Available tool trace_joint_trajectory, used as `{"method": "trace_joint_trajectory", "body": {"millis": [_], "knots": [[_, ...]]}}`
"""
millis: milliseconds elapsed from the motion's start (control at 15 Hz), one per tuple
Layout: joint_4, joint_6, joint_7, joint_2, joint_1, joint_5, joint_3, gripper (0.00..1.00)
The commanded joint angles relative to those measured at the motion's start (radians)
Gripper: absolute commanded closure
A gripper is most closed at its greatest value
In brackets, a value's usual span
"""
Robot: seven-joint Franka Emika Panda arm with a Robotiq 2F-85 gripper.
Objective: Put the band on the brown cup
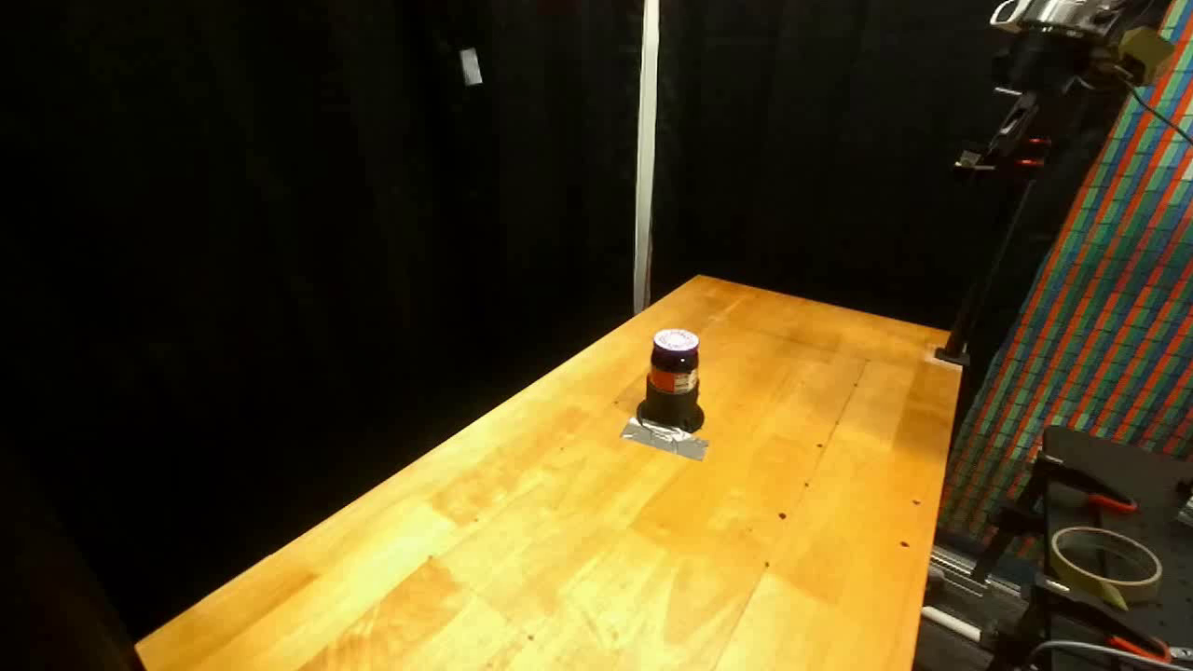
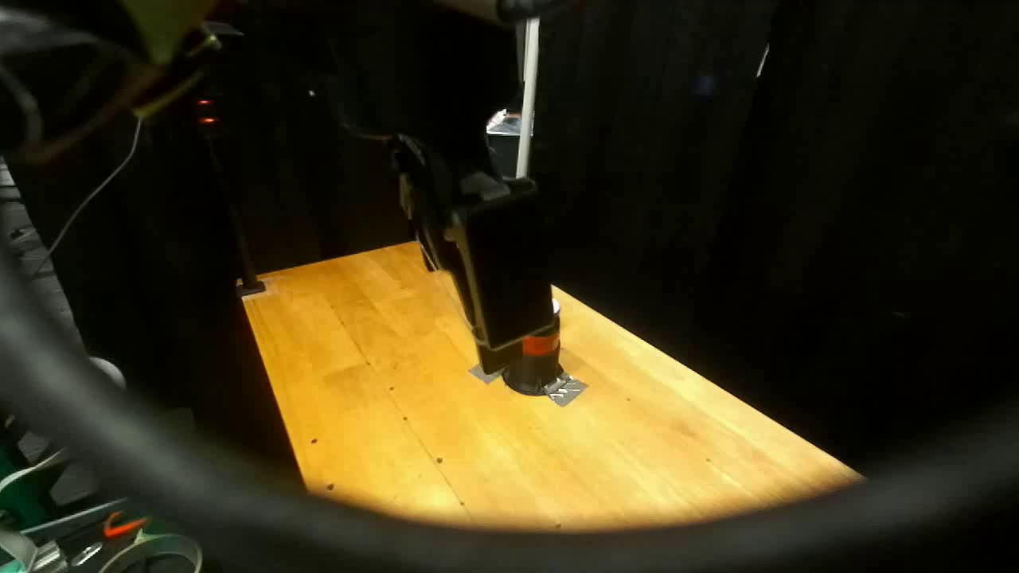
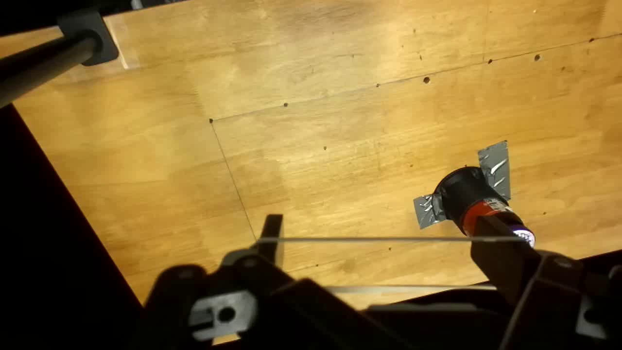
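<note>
Band [image 3: 384, 239] | held taut on gripper [image 3: 379, 226], two strands, fingers [image 3: 503, 262] spread wide | cup [image 1: 673, 380] | upright on table [image 1: 559, 540], tape [image 1: 665, 441] at foot

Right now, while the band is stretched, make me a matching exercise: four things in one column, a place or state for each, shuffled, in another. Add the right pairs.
1. band
2. cup
3. silver tape
4. end effector

A. stuck to the table at the cup's base
B. spread open
C. pulled into straight, pale strands
D. upright, with an orange-red stripe

Pairs: 1-C, 2-D, 3-A, 4-B
</note>
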Motion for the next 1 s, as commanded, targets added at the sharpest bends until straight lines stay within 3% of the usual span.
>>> {"method": "trace_joint_trajectory", "body": {"millis": [0,267,400,733,933], "knots": [[0.006,-0.003,-0.01,0.003,-0.021,0.013,0.018,0.0],[0.01,-0.003,-0.01,-0.002,-0.021,0.013,0.018,0.0],[0.05,-0.008,-0.02,0.069,-0.001,0.021,0.021,0.0],[0.23,-0.015,-0.084,0.347,0.111,0.067,0.043,0.0],[0.37,-0.016,-0.096,0.522,0.103,0.088,0.117,0.0]]}}
